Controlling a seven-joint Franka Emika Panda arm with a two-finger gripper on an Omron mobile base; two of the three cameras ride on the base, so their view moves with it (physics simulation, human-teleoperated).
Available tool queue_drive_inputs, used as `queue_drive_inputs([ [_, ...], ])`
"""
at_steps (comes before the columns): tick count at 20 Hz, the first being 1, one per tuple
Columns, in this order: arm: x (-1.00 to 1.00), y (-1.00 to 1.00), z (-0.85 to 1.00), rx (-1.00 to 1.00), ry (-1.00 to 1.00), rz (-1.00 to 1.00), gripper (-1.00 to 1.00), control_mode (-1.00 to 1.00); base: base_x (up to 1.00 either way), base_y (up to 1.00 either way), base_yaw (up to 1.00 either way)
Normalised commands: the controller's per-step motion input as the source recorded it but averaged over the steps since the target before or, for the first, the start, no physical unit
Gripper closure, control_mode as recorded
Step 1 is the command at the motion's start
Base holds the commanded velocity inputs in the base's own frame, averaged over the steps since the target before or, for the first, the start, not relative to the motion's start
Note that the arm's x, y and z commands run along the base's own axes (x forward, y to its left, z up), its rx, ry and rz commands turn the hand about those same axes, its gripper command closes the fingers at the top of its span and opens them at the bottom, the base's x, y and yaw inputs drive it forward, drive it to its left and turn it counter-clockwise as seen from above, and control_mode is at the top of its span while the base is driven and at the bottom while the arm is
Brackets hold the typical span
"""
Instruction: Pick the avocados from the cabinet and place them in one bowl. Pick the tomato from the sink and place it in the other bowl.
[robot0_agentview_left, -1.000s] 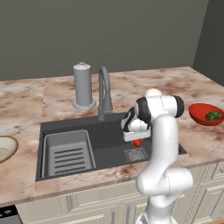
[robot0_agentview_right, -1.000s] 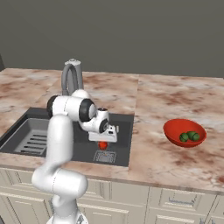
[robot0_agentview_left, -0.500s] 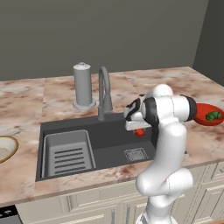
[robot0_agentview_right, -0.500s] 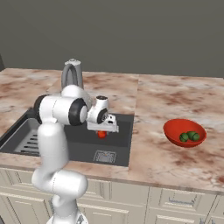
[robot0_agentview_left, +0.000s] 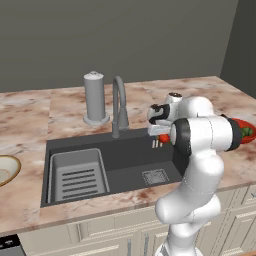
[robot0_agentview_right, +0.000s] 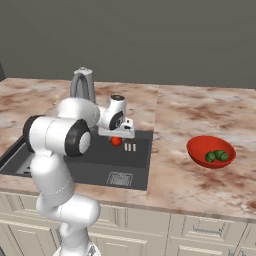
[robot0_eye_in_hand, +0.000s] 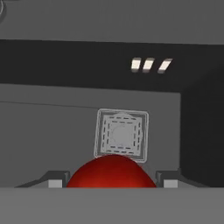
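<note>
My gripper (robot0_agentview_right: 116, 136) is shut on the small red tomato (robot0_agentview_right: 116, 141), which hangs over the right part of the dark sink (robot0_agentview_right: 85, 165). From the left base the tomato (robot0_agentview_left: 164, 138) peeks out under the gripper (robot0_agentview_left: 161, 134), close to the sink's (robot0_agentview_left: 125, 155) right wall. Looking along the hand, the tomato (robot0_eye_in_hand: 111, 173) sits between the fingertips (robot0_eye_in_hand: 54, 181), high above the square drain (robot0_eye_in_hand: 121, 133). The red bowl (robot0_agentview_right: 200, 145) on the right counter holds two dark green avocados (robot0_agentview_right: 210, 157) (robot0_agentview_right: 220, 155). The cream bowl (robot0_agentview_left: 5, 170) lies at the far left edge. The cabinet is below the counter.
A curved grey faucet (robot0_agentview_left: 118, 105) and a grey canister (robot0_agentview_left: 95, 97) stand behind the sink. A ribbed rack (robot0_agentview_left: 79, 175) fills the basin's left half. My own forearm hides most of the red bowl (robot0_agentview_left: 246, 131) from the left base.
The gripper has lifted the tomato from low in the basin up to about counter height. The forearm has swung up with it.
</note>
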Motion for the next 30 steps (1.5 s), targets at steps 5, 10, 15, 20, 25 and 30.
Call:
queue_drive_inputs([
  [5, -0.76, -0.17, 0.78, 0.00, 0.00, 0.00, 1.00, -1.00, 0.00, 0.00, 0.00],
  [10, -0.85, -0.03, 0.98, 0.00, 0.00, 0.00, 1.00, -1.00, 0.00, 0.00, 0.00],
  [15, -0.96, 0.16, 0.83, 0.00, 0.00, 0.01, 1.00, -1.00, 0.00, 0.00, 0.00],
  [20, -0.90, 0.18, 0.33, 0.00, 0.00, 0.02, 1.00, -1.00, 0.00, 0.00, 0.00],
  [25, -0.18, 0.03, 0.00, 0.00, 0.00, 0.01, 1.00, -1.00, 0.00, 0.00, 0.00],
  [30, 0.00, 0.00, 0.00, 0.00, 0.00, 0.00, 1.00, -1.00, 0.00, 0.00, 0.00],
])
